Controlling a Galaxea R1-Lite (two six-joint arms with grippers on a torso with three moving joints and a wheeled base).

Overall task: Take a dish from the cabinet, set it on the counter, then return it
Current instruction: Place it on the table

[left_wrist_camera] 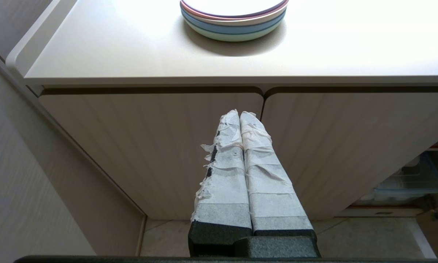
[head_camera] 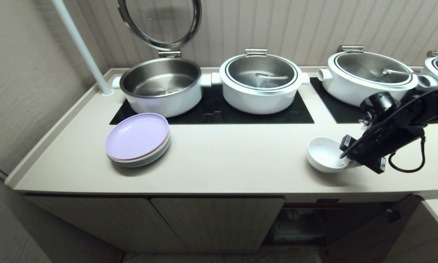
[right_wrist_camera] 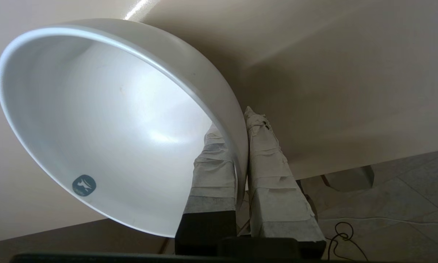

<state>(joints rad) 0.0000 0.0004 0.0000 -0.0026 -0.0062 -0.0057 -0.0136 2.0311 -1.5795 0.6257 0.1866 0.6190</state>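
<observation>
Left hand (left_wrist_camera: 241, 115) closed before the cabinet (left_wrist_camera: 149, 146) doors — plates (left_wrist_camera: 233, 25) on the counter (left_wrist_camera: 113, 51) above.

The dish (head_camera: 324, 153) is 1 plain white round bowl, deep and smooth, with a small dark sticker inside. It is tilted, its opening turned to the left. It is on the counter (head_camera: 226, 157), near the front edge at the right side. The counter is cream-beige, with a raised rim. Below it, the cabinet (head_camera: 219, 223) has beige ribbed doors.

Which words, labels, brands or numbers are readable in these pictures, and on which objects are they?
No text can be read anywhere.
Sticker inside the white bowl: a small dark badge with a pale emblem; any lettering is too small to read.
Pots, plates, cabinet doors and counter: no markings visible.
</observation>
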